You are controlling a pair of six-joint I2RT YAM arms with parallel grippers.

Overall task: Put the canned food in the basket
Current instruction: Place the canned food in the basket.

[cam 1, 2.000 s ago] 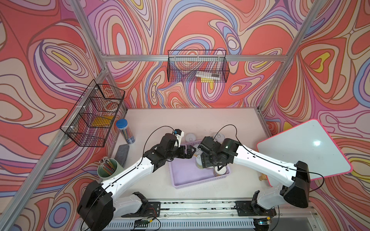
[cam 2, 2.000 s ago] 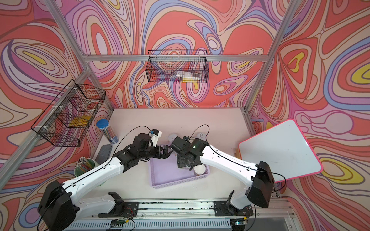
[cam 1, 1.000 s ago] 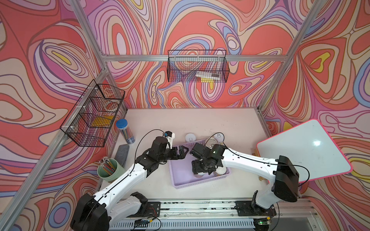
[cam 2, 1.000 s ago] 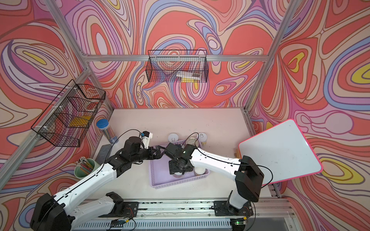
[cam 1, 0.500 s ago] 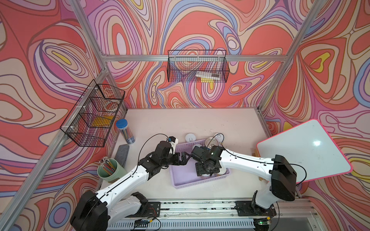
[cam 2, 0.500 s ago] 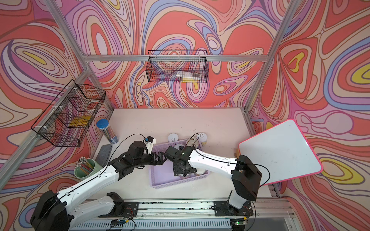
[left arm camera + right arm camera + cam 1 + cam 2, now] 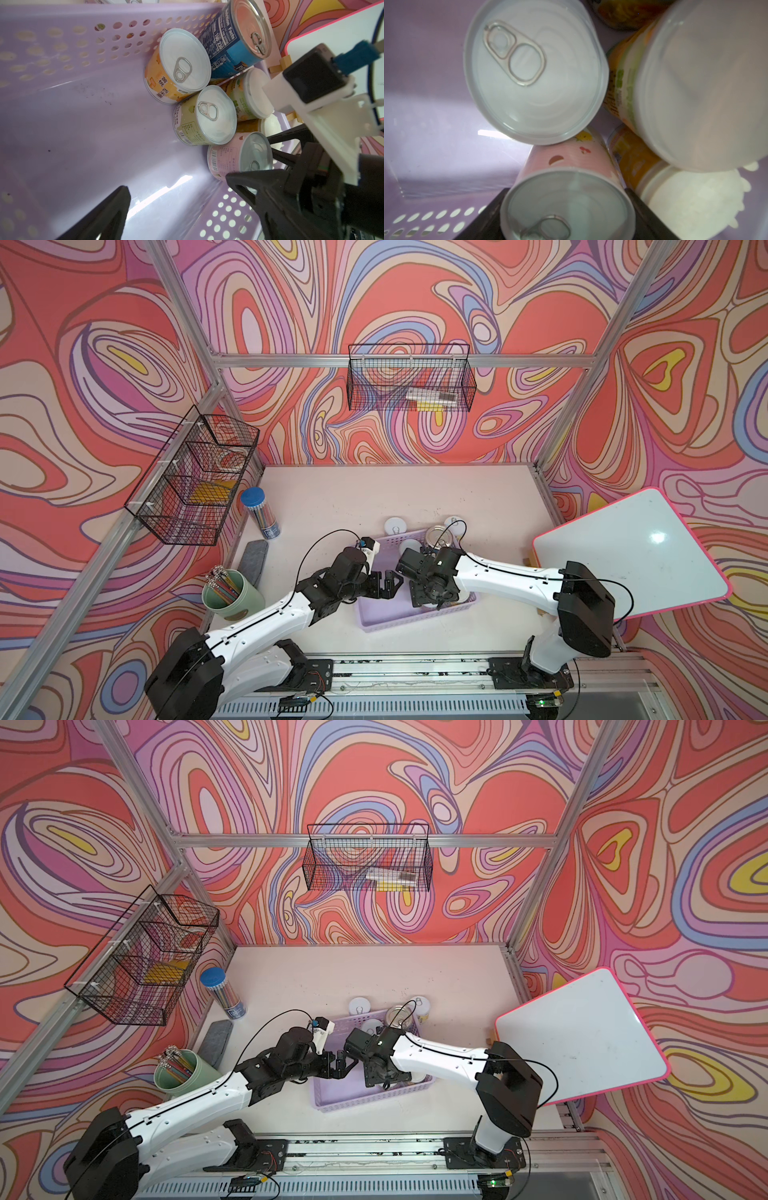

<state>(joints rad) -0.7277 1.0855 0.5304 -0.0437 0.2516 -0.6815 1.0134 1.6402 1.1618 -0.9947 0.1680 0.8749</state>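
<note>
Bearing "Nutrition Facts", blue can [image 7: 226, 47] flanks yellow can [image 7: 178, 68].

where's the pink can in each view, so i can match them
Both top views: hidden under the right gripper.
Left wrist: pink can, inside the lilac basket, beside the greenish can.
Right wrist: nearest the camera, between the black fingers.
Shared landmark: the lilac basket.

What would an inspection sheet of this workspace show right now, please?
Surface: table, pale, faintly speckled.
Job's things: basket holds clustered cans; two loose cans stand behind it.
Clutter: pencil cup, capped tube, grey pad.
Grippers: left gripper open, empty; right gripper shut on pink can.
Cables: black cables loop above wrists.
Surroundings: wire baskets, whiteboard, patterned walls.
</note>
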